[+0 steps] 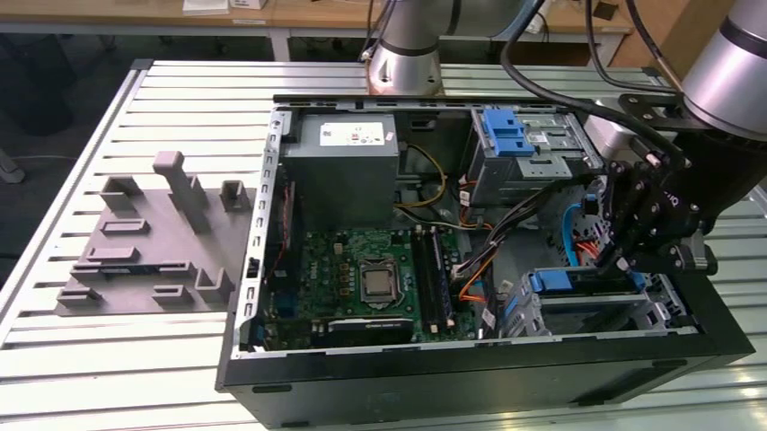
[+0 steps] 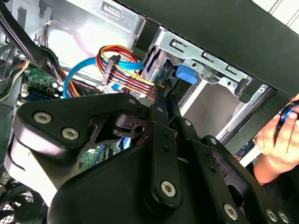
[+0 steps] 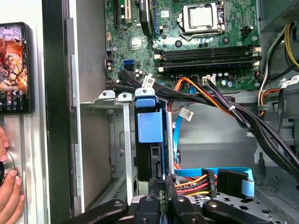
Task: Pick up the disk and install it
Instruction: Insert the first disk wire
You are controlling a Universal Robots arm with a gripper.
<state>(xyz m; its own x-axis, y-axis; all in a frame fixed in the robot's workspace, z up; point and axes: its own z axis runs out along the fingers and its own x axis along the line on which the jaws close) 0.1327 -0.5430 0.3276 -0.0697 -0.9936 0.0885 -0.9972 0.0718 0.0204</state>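
The disk (image 1: 566,281) stands on edge in the lower metal drive cage (image 1: 653,310) at the case's corner on the exterior view's right, its blue end handle facing out. In the first wrist view the blue handle (image 3: 149,127) sits between the cage's silver walls with the dark drive body behind it. My gripper (image 3: 163,181) hangs just off the disk's end, its two thin black fingers (image 3: 156,186) nearly shut with a small gap between them. In the second wrist view the gripper (image 2: 162,92) points at the cage beside the blue handle (image 2: 186,73).
Bundles of cables (image 3: 219,105) cross beside the cage; orange and blue ones (image 2: 117,63) run close to the fingers. The motherboard (image 1: 372,274), a grey power-supply box (image 1: 348,157) and an upper cage with a blue bracket (image 1: 509,135) fill the case. A grey fixture (image 1: 150,238) lies left. A person's hand (image 2: 278,140) and a phone (image 3: 14,67) are outside the case wall.
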